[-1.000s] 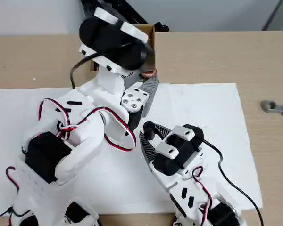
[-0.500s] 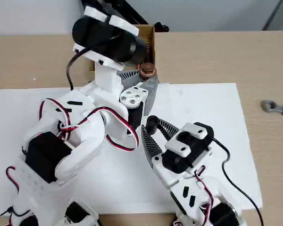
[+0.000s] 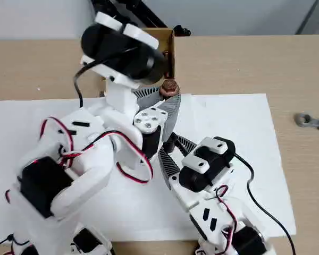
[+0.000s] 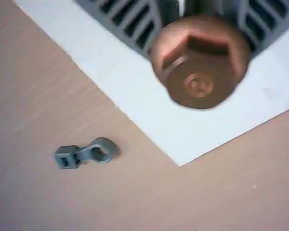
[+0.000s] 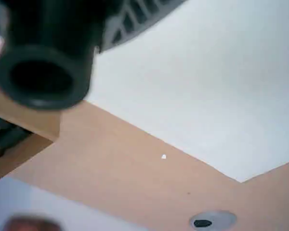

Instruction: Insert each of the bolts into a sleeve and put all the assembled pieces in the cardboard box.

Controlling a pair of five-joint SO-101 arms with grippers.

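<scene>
1. Jaws of the left gripper (image 3: 168, 95) are clamped on the copper bolt (image 3: 169, 87). In the left wrist view, ribbed grey fingers (image 4: 127, 21) sit on either side of it, with the hex end facing the camera.
2. The bolt is held off the surface, over the far edge of the white sheet (image 3: 234, 122). It is just in front of the near corner of the cardboard box (image 3: 168, 41).
3. The left arm's upper body covers most of the box in the high view. I can't tell what's inside.
4. The right gripper (image 3: 173, 150) has its jaws closed around the black sleeve (image 3: 170, 142). The right wrist view shows the sleeve's open bore (image 5: 41, 77) toward the camera.
5. The sleeve sits over the middle of the sheet, nearer the arm bases than the bolt. The two parts are close but apart, so the bolt is not in the sleeve yet.
6. A box corner (image 5: 26, 119) shows past the sleeve in the right wrist view.
7. Far right, a small grey metal link (image 3: 311, 121) lies on the bare wooden table (image 3: 244, 64), off the sheet and well apart from both grippers.
</scene>
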